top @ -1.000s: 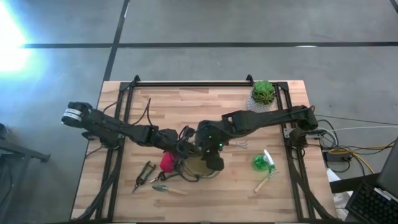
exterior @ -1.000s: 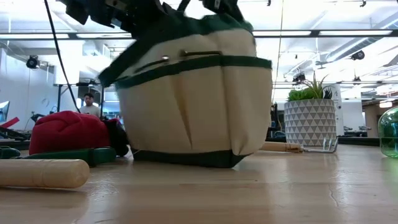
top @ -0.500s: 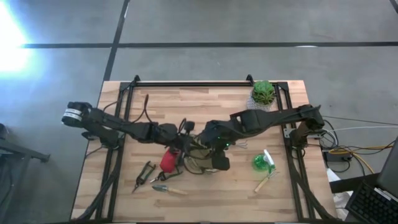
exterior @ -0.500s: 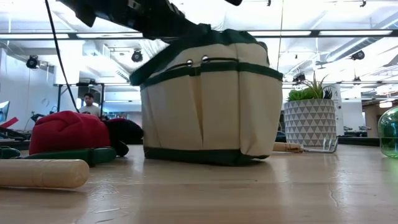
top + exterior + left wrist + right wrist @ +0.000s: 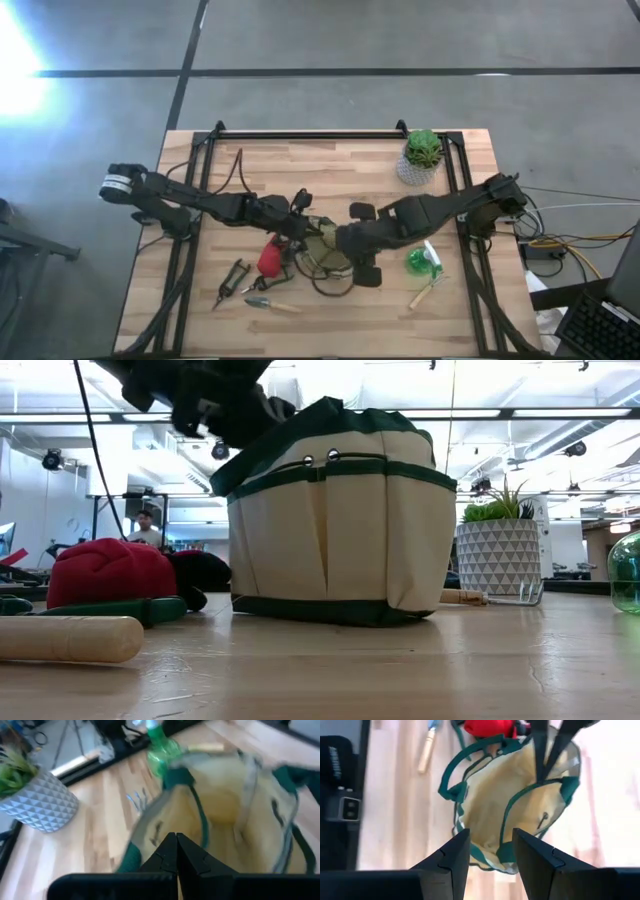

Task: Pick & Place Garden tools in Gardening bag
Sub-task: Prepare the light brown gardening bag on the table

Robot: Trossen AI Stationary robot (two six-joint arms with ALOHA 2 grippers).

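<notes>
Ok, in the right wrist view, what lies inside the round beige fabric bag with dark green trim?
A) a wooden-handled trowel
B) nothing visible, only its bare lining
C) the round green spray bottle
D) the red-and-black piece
B: the beige fabric bag with dark green trim shows only bare lining; the red-and-black piece lies outside its rim.

The beige gardening bag (image 5: pixel 335 520) is stood upright, with a red-and-black piece (image 5: pixel 112 575) located beside it.
</notes>
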